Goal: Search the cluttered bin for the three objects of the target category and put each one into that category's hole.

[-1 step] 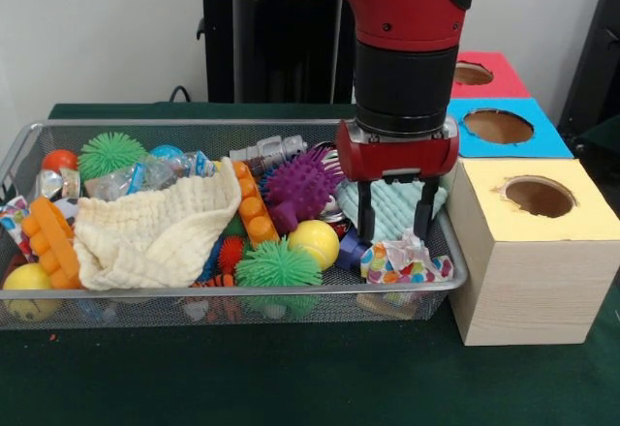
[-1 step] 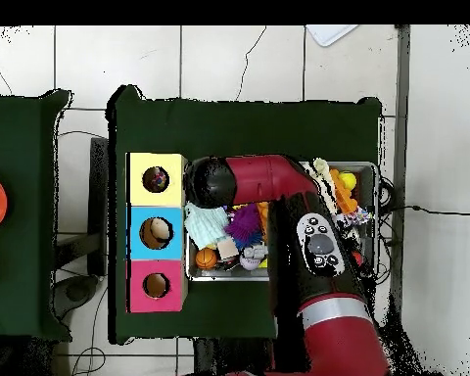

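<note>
Gripper [image 1: 395, 225] with fingers spread open, lowered over mint cloth [image 1: 395, 205] at right end of wire bin [image 1: 242, 295], beside yellow-topped box [image 1: 535, 248]; patterned cloth [image 1: 407, 263] just in front.

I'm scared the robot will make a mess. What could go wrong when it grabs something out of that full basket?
1. The open gripper hangs right over a mint cloth and a colourful patterned cloth. It might pinch both together.
2. The toys are piled tightly, so lifting one could drag the purple spiky ball or the yellow ball along.
3. The patterned cloth lies near the basket rim, so a tug might spill it out.
</note>
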